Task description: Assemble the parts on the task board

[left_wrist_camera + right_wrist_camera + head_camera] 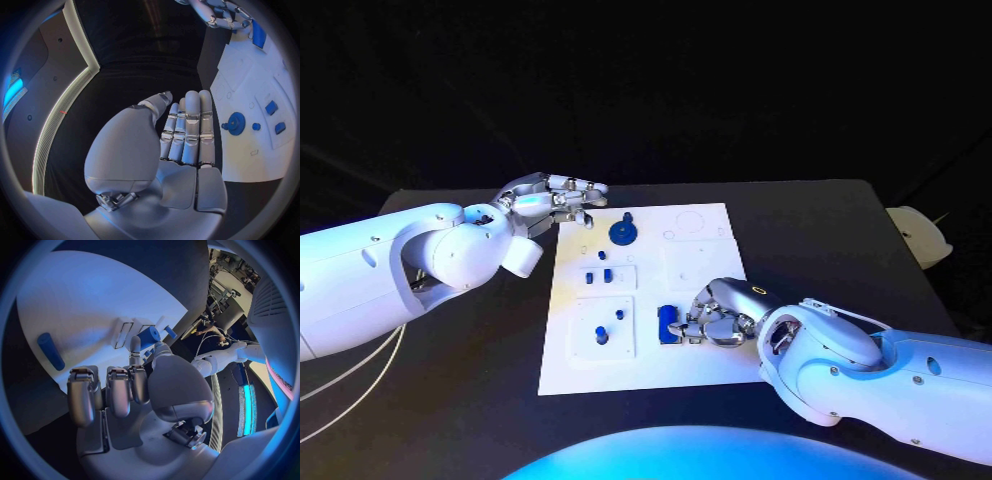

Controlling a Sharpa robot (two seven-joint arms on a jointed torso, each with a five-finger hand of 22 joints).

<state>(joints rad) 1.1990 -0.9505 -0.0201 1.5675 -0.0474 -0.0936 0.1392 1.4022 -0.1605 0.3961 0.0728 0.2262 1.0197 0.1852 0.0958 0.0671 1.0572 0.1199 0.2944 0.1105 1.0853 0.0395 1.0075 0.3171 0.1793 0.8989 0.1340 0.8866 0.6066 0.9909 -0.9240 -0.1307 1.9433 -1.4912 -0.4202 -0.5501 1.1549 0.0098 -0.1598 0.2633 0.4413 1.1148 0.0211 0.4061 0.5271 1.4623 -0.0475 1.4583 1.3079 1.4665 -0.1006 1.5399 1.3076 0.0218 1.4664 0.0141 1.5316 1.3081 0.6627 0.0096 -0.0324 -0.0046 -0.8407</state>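
1. I see the white board (689, 290) lying in the middle of the black desk (834, 230), its long sides running from the near edge toward the far edge.
2. My left hand (553, 198) sits at the board's far left corner. In the left wrist view its fingers (190, 125) are straight and close together, with nothing in the palm; it holds nothing.
3. A round blue gear (625, 232) lies on the far part of the board, just beside that hand. The same gear (235, 123) shows past the fingertips in the left wrist view, apart from them.
4. Small blue pieces (599, 275) sit in the board's left column, with two more (607, 333) nearer the near edge; they are too small for me to tell their shapes.
5. My right hand (711, 318) hangs over the near right part of the board, fingers curled down.
6. A blue block (669, 322) lies right against those fingers. From the head view I cannot tell whether it is pinched or only touched.
7. In the right wrist view a blue piece (150, 336) sits at the fingertip and thumb, partly covered by them; whether it is truly held I cannot say.
8. That view also shows a blue bar (50, 351) lying on the board, apart from the hand.
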